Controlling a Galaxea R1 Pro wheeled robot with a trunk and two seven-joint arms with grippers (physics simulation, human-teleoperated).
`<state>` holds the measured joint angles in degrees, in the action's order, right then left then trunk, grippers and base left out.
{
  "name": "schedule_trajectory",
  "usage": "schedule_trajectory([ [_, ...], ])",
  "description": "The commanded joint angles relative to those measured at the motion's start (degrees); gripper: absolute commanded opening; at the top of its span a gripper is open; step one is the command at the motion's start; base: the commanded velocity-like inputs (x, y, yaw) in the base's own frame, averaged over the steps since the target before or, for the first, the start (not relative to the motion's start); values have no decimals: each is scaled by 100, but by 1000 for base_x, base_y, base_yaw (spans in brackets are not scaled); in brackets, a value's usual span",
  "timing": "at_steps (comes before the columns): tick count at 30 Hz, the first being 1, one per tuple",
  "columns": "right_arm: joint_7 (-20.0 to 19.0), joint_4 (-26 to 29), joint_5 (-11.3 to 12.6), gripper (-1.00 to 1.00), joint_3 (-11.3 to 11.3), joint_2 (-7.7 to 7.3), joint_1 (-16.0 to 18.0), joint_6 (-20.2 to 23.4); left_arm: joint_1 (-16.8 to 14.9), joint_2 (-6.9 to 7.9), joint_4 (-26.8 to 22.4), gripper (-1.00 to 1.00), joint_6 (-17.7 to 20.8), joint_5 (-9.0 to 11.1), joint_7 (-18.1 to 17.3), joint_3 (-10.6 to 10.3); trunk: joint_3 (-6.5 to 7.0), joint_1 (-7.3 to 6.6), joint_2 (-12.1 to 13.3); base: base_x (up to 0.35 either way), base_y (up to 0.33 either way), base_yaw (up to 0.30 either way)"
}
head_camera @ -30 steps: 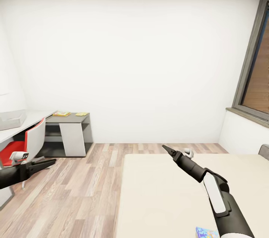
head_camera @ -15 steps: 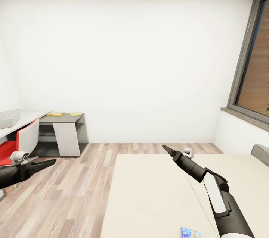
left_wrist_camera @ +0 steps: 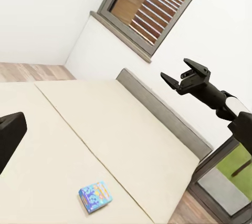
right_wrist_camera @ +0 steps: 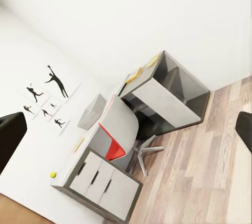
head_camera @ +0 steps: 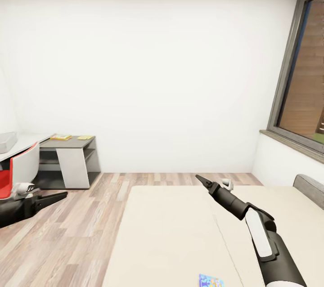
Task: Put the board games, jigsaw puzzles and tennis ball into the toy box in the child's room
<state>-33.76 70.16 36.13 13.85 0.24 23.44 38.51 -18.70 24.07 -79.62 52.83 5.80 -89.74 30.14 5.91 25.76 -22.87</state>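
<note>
One blue cartoon-print board game (head_camera: 210, 280) lies on the beige bed (head_camera: 171, 233), near its front edge; it also shows as the board game (left_wrist_camera: 95, 196) in the left wrist view. At the far left stands the table (head_camera: 67, 144) with two flat jigsaw puzzles (head_camera: 60, 136) on its dark top. The grey toy box (right_wrist_camera: 92, 111) sits on the light top, and the tennis ball (right_wrist_camera: 53, 174) rests near that top's end. My right gripper (head_camera: 201, 179) hangs open and empty over the bed. The left gripper (head_camera: 60, 196) is over the floor, holding nothing.
A red and white swivel chair (head_camera: 18, 172) stands at the desk. Wood-plank floor (head_camera: 90, 215) lies between desk and bed. A grey headboard (left_wrist_camera: 163, 113) and a tall window (head_camera: 301, 98) are on the right. Black silhouette prints (right_wrist_camera: 44, 98) hang above the desk.
The whole view has swung right: the desk and chair slid toward the left edge, while more of the bed, the window and the headboard came in. Both arms keep their pose.
</note>
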Motion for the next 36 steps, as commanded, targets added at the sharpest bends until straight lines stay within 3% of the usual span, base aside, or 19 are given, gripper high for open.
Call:
schedule_trajectory([
  [1, -8, -2, 25, 100, 12, 2, 2, 37, -2, 1, -1, 100, 61, -9, -26, 1, -3, 2, -5, 0, -297, 0],
  [26, -39, -2, 25, 100, 12, 1, 2, 43, -2, 1, -1, 100, 61, -9, -26, 1, -3, 2, -5, 0, -296, 0],
  [36, 9, -7, 30, 100, 18, 1, 2, 63, -2, 1, -1, 100, 61, -9, -26, 9, -38, 2, -5, 0, -88, 0],
])
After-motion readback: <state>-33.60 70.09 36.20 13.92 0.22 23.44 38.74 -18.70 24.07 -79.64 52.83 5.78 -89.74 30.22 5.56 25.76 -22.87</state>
